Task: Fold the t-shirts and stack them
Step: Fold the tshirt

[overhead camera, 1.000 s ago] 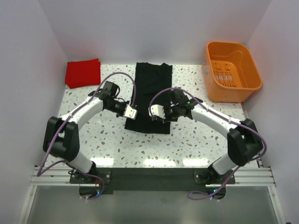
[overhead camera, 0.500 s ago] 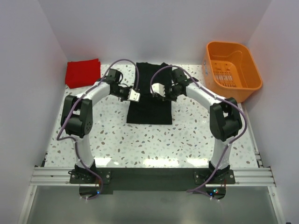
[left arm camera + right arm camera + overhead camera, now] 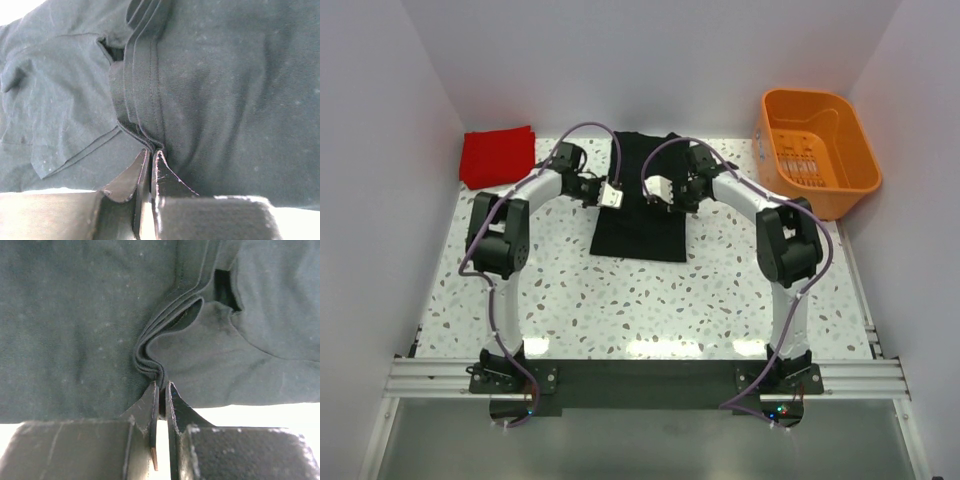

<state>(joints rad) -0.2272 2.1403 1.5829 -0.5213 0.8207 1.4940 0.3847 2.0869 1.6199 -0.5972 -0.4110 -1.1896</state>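
Two pincers engaged: left gripper and right gripper each pinch bunched edge layers of the soft black cloth t-shirt, lying far-centre on the speckled table; judged limp, light; best held by its folded edges.

Bright, even light from above fills the overhead view, which is sharp edge to edge. The table shows a pale glare band well behind the fingers and only soft shadows. In both wrist views the black t-shirt ahead of the fingers looks washed-out grey and is crisp at the fingertips. The finger bases blur, and the table beside them blows out white.
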